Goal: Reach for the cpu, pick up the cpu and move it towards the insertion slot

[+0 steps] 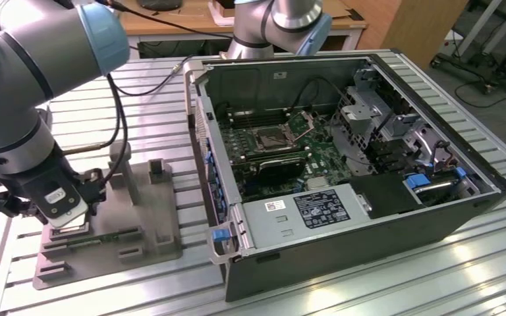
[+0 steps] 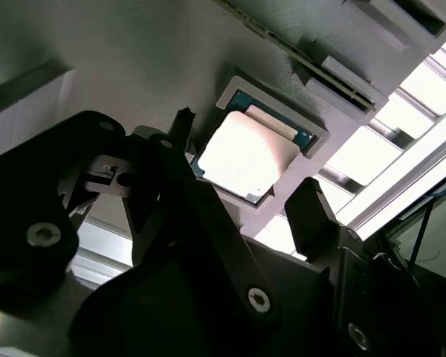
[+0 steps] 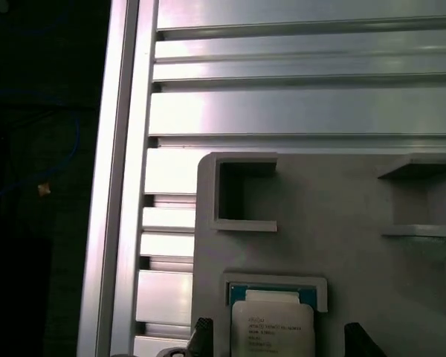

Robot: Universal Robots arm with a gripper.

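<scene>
End effector (image 2: 247,158) hangs open over the cpu (image 2: 241,152), one finger outside each opposite edge, with small free room on both sides. The cpu lies just below it in a recess of the grey fixture (image 3: 327,216), with unreadable dark print on top.

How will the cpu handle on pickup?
Probably stiff and light: the cpu is a thin flat chip with a metal top. That shiny top looks smooth, so it may slip. Seated flat in the grey fixture, it likely won't tip or roll.
</scene>
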